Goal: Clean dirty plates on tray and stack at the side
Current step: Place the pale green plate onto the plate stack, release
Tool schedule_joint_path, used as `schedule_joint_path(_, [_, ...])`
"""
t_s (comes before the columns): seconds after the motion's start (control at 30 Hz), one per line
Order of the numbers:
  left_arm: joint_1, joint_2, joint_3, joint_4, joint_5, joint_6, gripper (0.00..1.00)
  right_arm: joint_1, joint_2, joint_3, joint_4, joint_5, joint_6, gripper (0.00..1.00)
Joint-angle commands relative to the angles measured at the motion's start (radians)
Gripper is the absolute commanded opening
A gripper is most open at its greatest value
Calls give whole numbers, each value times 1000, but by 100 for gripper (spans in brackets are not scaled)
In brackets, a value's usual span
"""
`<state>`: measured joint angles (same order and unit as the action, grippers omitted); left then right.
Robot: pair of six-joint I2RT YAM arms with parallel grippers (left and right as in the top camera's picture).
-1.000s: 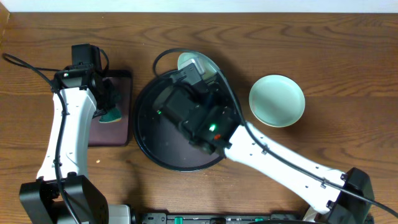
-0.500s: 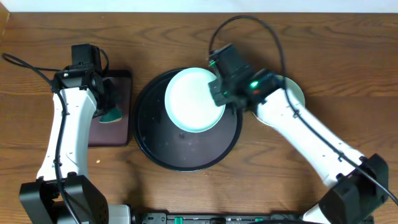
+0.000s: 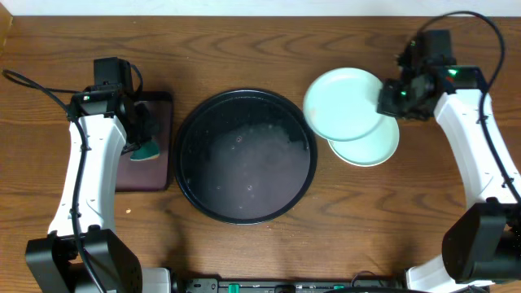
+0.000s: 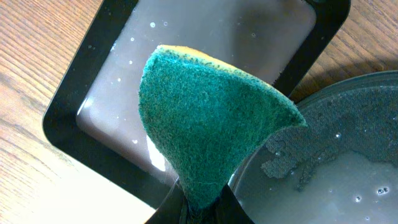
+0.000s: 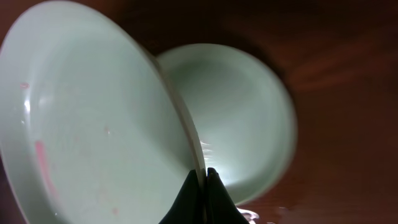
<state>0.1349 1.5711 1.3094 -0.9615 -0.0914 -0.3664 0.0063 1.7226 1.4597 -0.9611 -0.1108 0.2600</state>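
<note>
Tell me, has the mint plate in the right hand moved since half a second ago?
Yes. The mint plate in the right hand went right, off the black tray, and now overlaps the second plate lying on the table.

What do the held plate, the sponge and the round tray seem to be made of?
Mint plate: probably glazed ceramic or melamine, smooth with soft sheen. Sponge: fuzzy teal scouring fibre over a yellow foam edge. Round tray: black, likely plastic; wet, beaded with droplets.
</note>
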Motion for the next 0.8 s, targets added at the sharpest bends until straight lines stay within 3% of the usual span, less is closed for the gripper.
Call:
schedule_joint_path(0.0, [5,6,3,2,-5,37,7,-42,-23,-82,31,67,13,1])
schedule_joint_path(0.3, [5,6,3,29,-6,147,7,-92,-23,-294,252,90,17,1])
schedule_joint_path(0.33, [5,6,3,36,-6,149,8,-90,-23,-304,266,83,16,4])
schedule_joint_path(0.43, [5,6,3,49,-6,155,7,-84,-23,-308,270,75,15,34])
schedule_joint_path(0.53, [5,6,3,55,-6,186,7,-75,-23,-287,252,19,-36,55])
schedule_joint_path(0.63, [6,13,3,58,-6,214,7,-63,-23,-222,189,-30,-75,66])
schedule_joint_path(0.77, [19,62,3,82,-6,225,7,-35,-23,-87,84,-28,-98,72])
